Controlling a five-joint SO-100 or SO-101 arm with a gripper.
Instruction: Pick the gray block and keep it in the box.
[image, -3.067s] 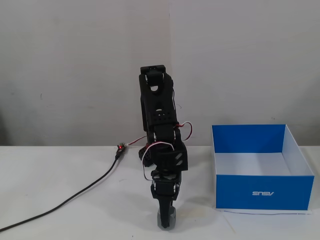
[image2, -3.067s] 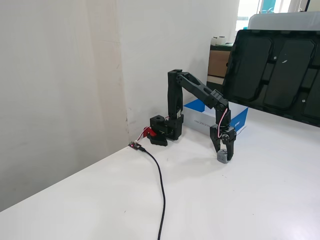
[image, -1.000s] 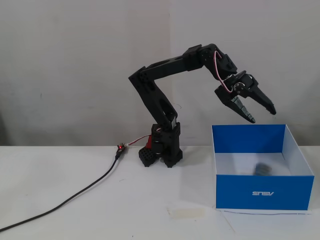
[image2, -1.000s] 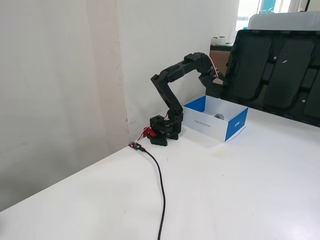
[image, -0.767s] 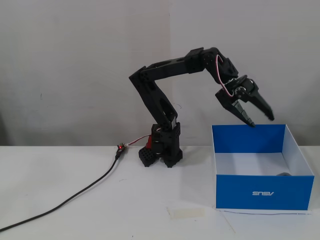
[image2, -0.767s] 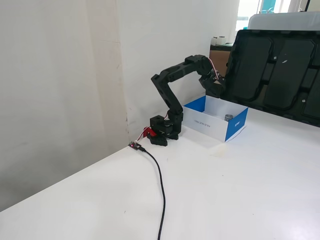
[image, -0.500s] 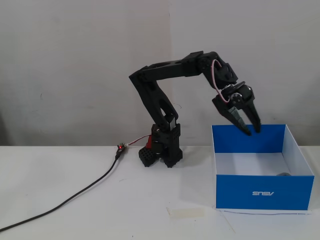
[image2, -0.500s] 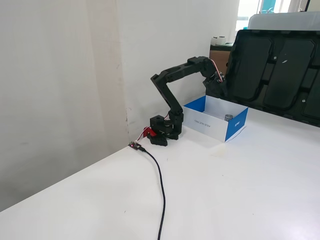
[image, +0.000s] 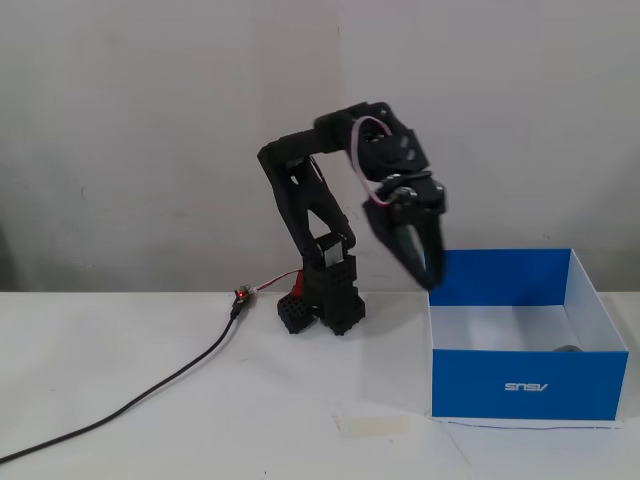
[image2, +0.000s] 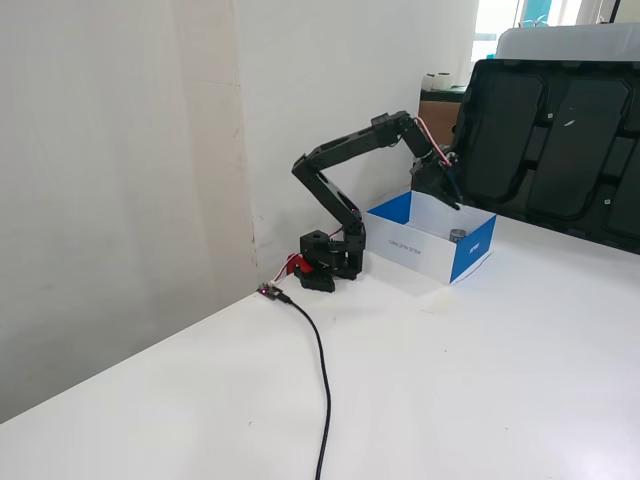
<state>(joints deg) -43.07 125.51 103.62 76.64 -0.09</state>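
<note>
The blue box (image: 530, 385) with a white logo stands on the table at the right in a fixed view. It also shows in another fixed view (image2: 472, 254). The gray block (image: 567, 349) lies inside the box near its front right corner, only its top showing. It shows in another fixed view (image2: 457, 236) too. My gripper (image: 432, 283) hangs point-down over the box's back left corner, well apart from the block. Its fingers meet at the tips and hold nothing. It also shows above the box's far side (image2: 456, 203).
The arm's base (image: 325, 295) stands left of the box, against the wall. A black cable (image: 150, 385) runs from it to the front left. A pale strip of tape (image: 375, 425) lies on the table in front of the box's left corner. Black panels (image2: 560, 150) stand behind the box.
</note>
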